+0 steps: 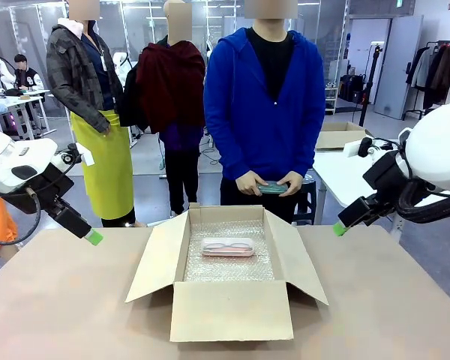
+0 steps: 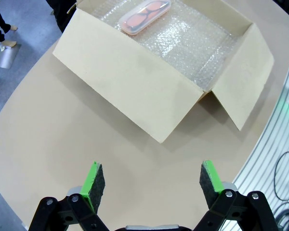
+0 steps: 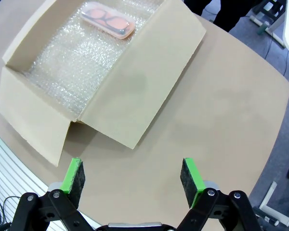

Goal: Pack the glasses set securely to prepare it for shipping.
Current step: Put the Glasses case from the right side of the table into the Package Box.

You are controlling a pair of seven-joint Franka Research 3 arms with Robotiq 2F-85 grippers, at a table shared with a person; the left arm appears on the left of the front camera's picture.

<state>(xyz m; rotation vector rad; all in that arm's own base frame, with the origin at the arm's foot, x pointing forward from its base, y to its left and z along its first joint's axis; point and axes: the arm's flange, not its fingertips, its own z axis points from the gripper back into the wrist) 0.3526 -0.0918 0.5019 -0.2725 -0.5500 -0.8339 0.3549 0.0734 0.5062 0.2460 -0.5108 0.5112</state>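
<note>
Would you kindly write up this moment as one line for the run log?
pink case: in box on bubble wrap | green case: in person's hands | left claw: open, empty | right claw: open, empty

**Illumination:** bright, even and diffuse, falling from overhead.

**Shadows:** soft-edged and short. In the front view a faint band lies on the table beneath the flaps of the cardboard box. In both wrist views a darker wedge sits under the corner flap.

**Glare:** the bubble wrap shows scattered sparkle, strongest toward 1 o'clock in the left wrist view. The white arm housings at 9 and 3 o'clock of the front view are near clipping.

**Focus:** the tabletop is sharp and the background at 12 o'clock is slightly soft. The left gripper and right gripper, at 6 o'clock, are crisp. No motion blur.

**Distortion:** wide-angle bowing of the table edge at the margins of the wrist views.
</note>
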